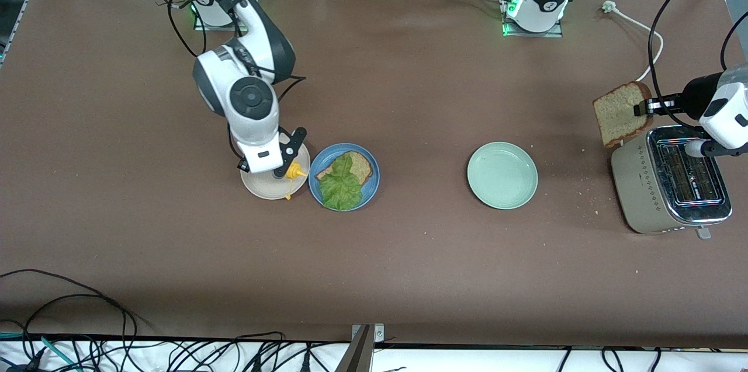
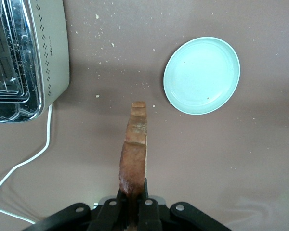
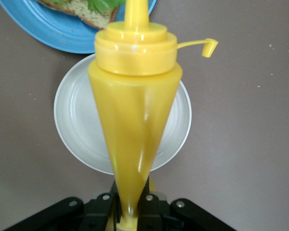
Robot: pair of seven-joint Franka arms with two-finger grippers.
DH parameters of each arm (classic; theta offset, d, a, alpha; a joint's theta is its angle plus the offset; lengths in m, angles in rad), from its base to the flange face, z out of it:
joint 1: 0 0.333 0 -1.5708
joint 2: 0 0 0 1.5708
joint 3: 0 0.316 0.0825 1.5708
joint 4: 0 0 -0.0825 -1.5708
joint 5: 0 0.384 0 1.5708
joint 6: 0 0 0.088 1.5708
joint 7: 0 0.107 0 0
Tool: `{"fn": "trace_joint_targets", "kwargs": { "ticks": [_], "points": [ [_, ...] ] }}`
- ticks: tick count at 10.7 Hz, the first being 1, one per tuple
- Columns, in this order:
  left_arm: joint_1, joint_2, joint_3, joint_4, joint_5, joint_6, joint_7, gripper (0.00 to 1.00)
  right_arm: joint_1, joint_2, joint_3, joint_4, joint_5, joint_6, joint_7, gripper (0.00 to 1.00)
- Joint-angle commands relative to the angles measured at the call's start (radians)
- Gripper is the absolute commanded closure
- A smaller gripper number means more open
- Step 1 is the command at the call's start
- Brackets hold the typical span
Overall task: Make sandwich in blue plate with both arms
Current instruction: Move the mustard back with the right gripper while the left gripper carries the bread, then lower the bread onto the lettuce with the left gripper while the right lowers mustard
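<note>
So far the sandwich is about half made; on the blue plate (image 1: 344, 176) one slice of brown bread (image 1: 356, 166) lies flat, and a ruffled lettuce leaf (image 1: 340, 186) lies on top of it, covering the part of the slice nearer to the front camera; no second slice covers the leaf yet. The top slice (image 1: 621, 113) is in the left hand (image 1: 644, 107), which is closed tight on its crust edge and holds it on edge in the air, beside the upper edge of the toaster (image 1: 670, 185) at the left arm's end of the desk (image 1: 409, 278); in the left wrist view the slice (image 2: 134, 151) stands out straight from the closed fingers (image 2: 116, 211), with the mint-green plate (image 2: 202, 75) on the desk ahead of this hand and bare. The right hand (image 1: 274, 173) is over the beige plate (image 1: 257, 188), which stands just beside the blue plate; its fingers are pressed on a yellow squeeze bottle (image 3: 135, 110), nozzle pointing away from the hand, and the small cap (image 3: 209, 47) hangs open on its strap. What is left, in my judgement: the left hand must carry its slice past the mint-green plate to the blue plate and lay it flat on the lettuce; the right hand must put the bottle down; whether sauce is already on the leaf I cannot tell.
</note>
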Motion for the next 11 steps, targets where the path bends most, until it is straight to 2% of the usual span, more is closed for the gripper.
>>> {"fn": "trace_joint_targets", "kwargs": {
  "ticks": [1,3,6,8,11],
  "points": [
    [-0.028,-0.003,0.0,-0.011,-0.052,0.011,-0.04,1.0,-0.196,-0.008,0.074,-0.001,0.198,0.008,-0.266,1.0],
    [-0.101,0.011,0.0,-0.005,-0.107,0.019,-0.165,1.0,-0.313,0.021,0.074,0.008,0.341,0.008,-0.51,1.0],
    [-0.27,0.053,0.0,0.001,-0.189,0.144,-0.484,1.0,-0.42,0.079,0.074,0.02,0.532,0.002,-0.802,1.0],
    [-0.394,0.107,0.0,0.004,-0.189,0.283,-0.685,1.0,-0.465,0.115,0.073,0.026,0.625,-0.006,-0.934,1.0],
    [-0.549,0.19,0.002,0.005,-0.187,0.588,-0.967,1.0,-0.543,0.19,0.073,0.03,0.729,-0.006,-1.143,1.0]
  ]
}}
